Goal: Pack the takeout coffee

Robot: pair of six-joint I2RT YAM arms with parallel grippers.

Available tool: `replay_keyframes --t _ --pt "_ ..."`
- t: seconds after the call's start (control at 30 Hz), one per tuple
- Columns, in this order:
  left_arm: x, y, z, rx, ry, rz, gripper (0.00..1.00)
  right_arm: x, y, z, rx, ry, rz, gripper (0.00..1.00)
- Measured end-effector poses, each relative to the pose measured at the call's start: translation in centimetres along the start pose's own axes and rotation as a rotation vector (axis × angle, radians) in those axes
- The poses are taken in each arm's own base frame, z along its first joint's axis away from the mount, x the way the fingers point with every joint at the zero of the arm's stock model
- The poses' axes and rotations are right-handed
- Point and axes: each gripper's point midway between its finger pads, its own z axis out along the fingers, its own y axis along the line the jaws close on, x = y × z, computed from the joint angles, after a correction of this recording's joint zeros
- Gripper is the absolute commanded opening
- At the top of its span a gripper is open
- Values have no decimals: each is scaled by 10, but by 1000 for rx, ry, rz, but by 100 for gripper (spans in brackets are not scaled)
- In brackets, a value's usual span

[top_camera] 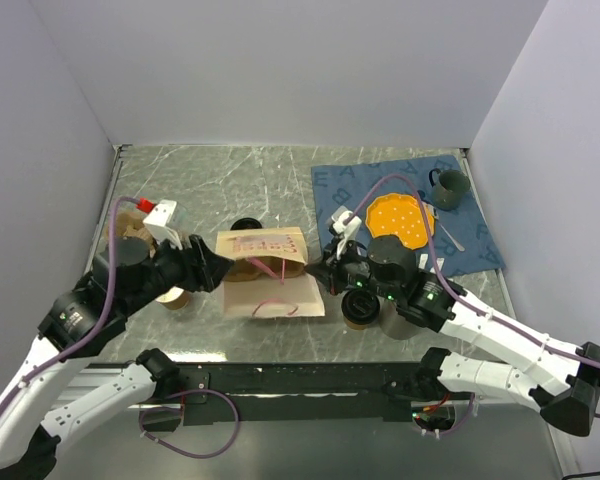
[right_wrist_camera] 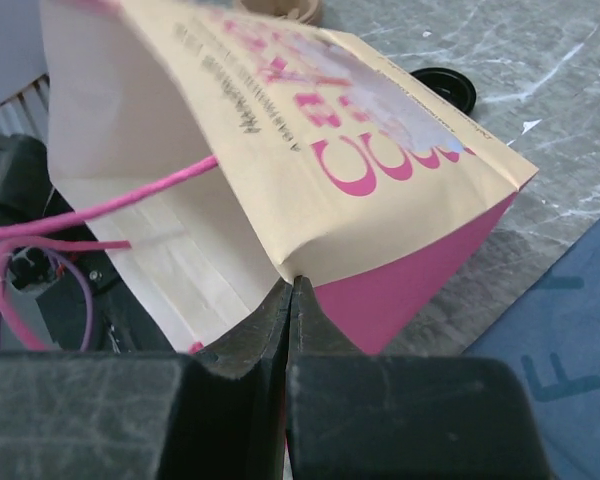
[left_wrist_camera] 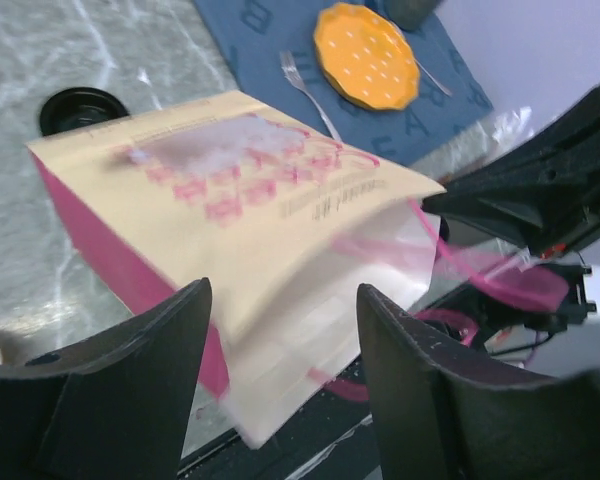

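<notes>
Coffee [top_camera: 360, 308]: seen from above as a round black lid, the cup body hidden; stands on the table [top_camera: 180, 180] near its front edge, just right of the bag and close against the right arm; outside the bag
Bag [top_camera: 265, 245] [left_wrist_camera: 230, 200] [right_wrist_camera: 360, 140]: cream paper with pink print, pink side panels and pink cord handles; lies tilted at mid-table, printed face up, mouth toward the front edge, lower panel raised off the table at the mouth
Right gripper [top_camera: 312, 268] [left_wrist_camera: 430, 203] [right_wrist_camera: 290, 285]: jaws pressed together on the bag's edge at the right side of the mouth, where the printed face meets the pink side panel
Left gripper [top_camera: 223, 270] [left_wrist_camera: 280, 295]: jaws spread wide at the bag's left side; nothing clamped between them; whether a finger touches the paper I cannot tell
Loose lid [top_camera: 248, 225] [left_wrist_camera: 80, 108] [right_wrist_camera: 445, 88]: black, flat on the table just behind the bag
Open cup [top_camera: 175, 297]: brown, cream inside; left of the bag, partly under the left arm
Mat [top_camera: 480, 240]: blue, at the table's far right corner; carries an orange plate [top_camera: 398, 220] [left_wrist_camera: 367, 55], a dark mug [top_camera: 450, 188] and a fork [left_wrist_camera: 305, 90]
</notes>
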Motion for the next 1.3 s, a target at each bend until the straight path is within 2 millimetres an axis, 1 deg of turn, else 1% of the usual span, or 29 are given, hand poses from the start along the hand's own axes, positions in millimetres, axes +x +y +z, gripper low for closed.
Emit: replay_keyframes --t 0.1,0.17,0.27,0.4,0.47,0.63,0.73,1.0,1.2,1.3 --pt "-14 3 -5 -57 -5 -3 68 -5 0 4 13 5 27 0" --pt "-18 6 -6 -96 15 -3 69 -6 -2 5 26 10 45 0" --pt "-9 13 -2 -150 79 -8 70 -7 -3 5 48 23 69 0" --pt "8 23 -6 -206 158 -34 70 -19 -4 7 79 37 114 0" --pt "11 24 -14 -216 176 -46 70 -23 -5 8 94 45 140 0" --pt "10 18 -36 -194 169 -78 70 -22 -7 9 134 73 200 0" --pt "13 15 -44 -173 172 -96 70 -21 -8 9 144 81 221 0" --pt "28 15 -39 -170 219 -130 68 -25 -12 11 182 104 227 0" --pt "32 19 -33 -192 242 -131 66 -27 -16 11 221 137 246 0" --pt "32 23 -30 -219 239 -133 67 -30 -21 14 245 157 275 0"
